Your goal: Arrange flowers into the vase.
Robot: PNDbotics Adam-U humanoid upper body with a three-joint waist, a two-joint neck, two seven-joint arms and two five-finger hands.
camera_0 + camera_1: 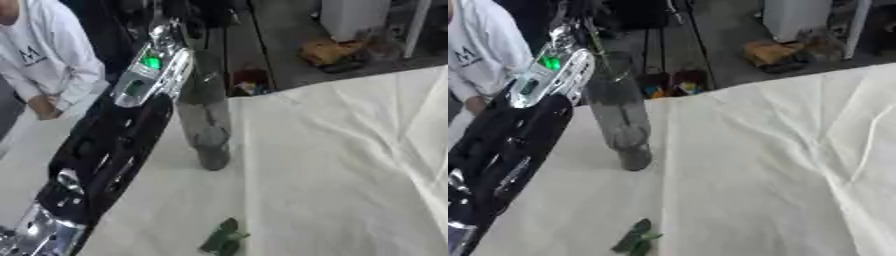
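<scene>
Your left arm (105, 145) runs up the left of the frame to the upper left, where I cannot tell how the robot hand is set; the vase (206, 130) stands beside it on the white-clothed surface (350, 175); a green sprig (223, 239) lies at bottom centre.
</scene>
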